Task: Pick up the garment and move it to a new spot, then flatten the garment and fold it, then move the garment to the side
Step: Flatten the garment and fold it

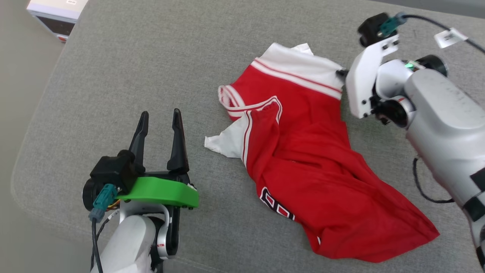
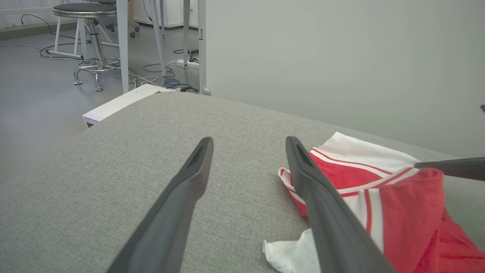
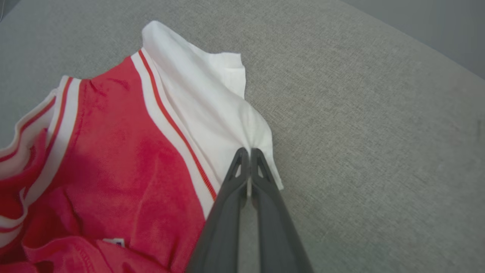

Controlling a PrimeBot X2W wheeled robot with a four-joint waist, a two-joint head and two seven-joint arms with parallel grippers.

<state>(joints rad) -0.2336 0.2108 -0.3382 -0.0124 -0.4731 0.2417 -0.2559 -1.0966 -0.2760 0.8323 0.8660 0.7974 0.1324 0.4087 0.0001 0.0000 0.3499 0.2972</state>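
Observation:
The garment lies crumpled on the grey cushion, a red jersey with white sleeves, striped trim and part of a black print near its lower edge. My right gripper is shut on the edge of the garment's white sleeve, the cloth pinched between its fingertips. In the head view that gripper reaches in from the right at the sleeve's far edge. My left gripper stands open over bare cushion, left of the garment and apart from it. In the left wrist view its fingers frame the cushion, with the garment to their right.
The grey fabric cushion has a rounded edge on the left with floor beyond. A white box sits on the floor past the far left corner. A stool and table legs stand further off.

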